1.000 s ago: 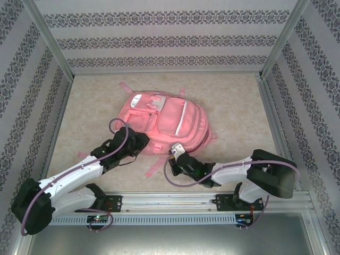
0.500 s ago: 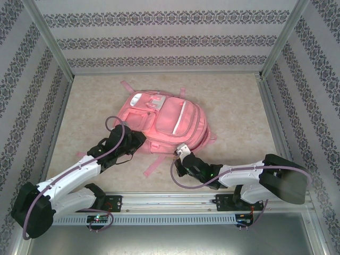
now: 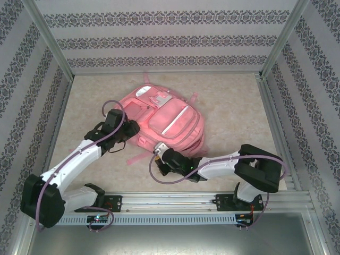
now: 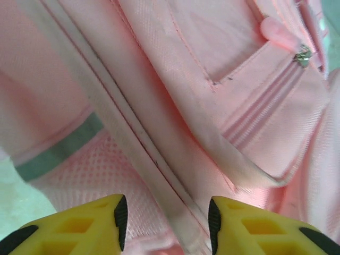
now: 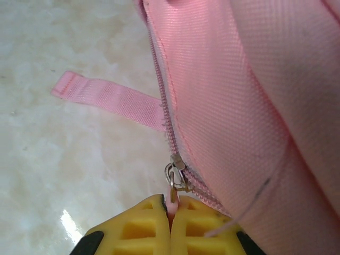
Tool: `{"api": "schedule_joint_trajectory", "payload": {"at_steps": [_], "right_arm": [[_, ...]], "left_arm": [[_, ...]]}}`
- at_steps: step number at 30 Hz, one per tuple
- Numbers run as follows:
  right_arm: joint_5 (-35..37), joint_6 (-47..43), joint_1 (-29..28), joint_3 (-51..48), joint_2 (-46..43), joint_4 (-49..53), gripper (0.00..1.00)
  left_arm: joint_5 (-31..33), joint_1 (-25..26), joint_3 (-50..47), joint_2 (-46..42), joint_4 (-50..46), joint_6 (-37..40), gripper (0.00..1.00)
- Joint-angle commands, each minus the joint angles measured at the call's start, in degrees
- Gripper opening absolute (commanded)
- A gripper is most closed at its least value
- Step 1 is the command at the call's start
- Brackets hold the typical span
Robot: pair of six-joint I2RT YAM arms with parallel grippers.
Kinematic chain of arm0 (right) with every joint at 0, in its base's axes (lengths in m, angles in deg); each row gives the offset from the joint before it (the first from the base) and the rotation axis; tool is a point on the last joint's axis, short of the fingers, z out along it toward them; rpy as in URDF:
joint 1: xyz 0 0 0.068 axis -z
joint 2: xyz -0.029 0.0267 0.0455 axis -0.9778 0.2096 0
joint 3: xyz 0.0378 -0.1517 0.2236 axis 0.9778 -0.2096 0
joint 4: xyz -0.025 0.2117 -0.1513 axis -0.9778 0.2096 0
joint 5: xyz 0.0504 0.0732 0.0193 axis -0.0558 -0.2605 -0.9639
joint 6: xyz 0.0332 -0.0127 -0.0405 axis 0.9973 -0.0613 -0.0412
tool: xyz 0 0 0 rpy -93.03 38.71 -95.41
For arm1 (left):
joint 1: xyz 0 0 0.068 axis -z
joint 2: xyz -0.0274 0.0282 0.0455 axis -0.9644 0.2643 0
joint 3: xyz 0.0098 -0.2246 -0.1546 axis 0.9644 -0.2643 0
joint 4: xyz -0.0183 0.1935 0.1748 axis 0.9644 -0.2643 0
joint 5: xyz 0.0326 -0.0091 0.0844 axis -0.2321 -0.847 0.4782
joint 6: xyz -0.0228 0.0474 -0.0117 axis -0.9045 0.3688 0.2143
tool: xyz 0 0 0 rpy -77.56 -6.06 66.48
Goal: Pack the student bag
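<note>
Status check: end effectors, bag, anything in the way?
Left end effector open, over student bag. Right end effector shut on zipper pull. Loose strap beside zipper, nothing blocking.

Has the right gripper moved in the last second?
Yes: right gripper went leftward, farther from the right frame post, fingers shut on the student bag's zipper pull.

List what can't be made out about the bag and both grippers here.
- Inside of the student bag: top view, covered by its own fabric.
- The zipper pull: right wrist view, mostly pinched inside the shut right gripper.
- The left gripper: left wrist view, fingers cut off by the bottom edge; contact with the bag unclear.
</note>
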Motion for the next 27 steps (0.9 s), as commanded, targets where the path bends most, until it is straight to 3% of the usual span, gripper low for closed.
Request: {"api": "schedule_joint_trajectory", "payload": {"at_steps": [1, 4, 10, 13, 22, 27], "right_arm": [[-1.5, 0.6, -0.5, 1.8, 1.4, -1.7, 0.00], [-1.2, 1.1, -0.5, 1.7, 2.2, -2.3, 0.00], [-0.8, 2.1, -0.4, 0.9, 2.3, -3.6, 0.00], [-0.3, 2.4, -0.4, 0.3, 2.0, -4.3, 0.00], [-0.9, 4.7, 0.4, -1.9, 1.1, -7.2, 0.00], [-1.4, 5.3, 0.6, -3.1, 1.0, -8.7, 0.00]], "left_arm": [[-3.5, -0.2, -2.2, -4.6, -2.0, -3.1, 0.49], [-7.4, 0.3, -6.6, -7.4, 1.0, -10.0, 0.49], [-6.8, 5.4, -9.0, -8.5, 3.6, -17.8, 0.49], [-5.5, 8.4, -9.4, -8.2, 5.8, -20.5, 0.54], [-2.7, 12.4, -9.7, -3.1, 13.5, -22.2, 0.54], [-1.4, 12.4, -9.6, 0.2, 20.8, -19.7, 0.45]]}}
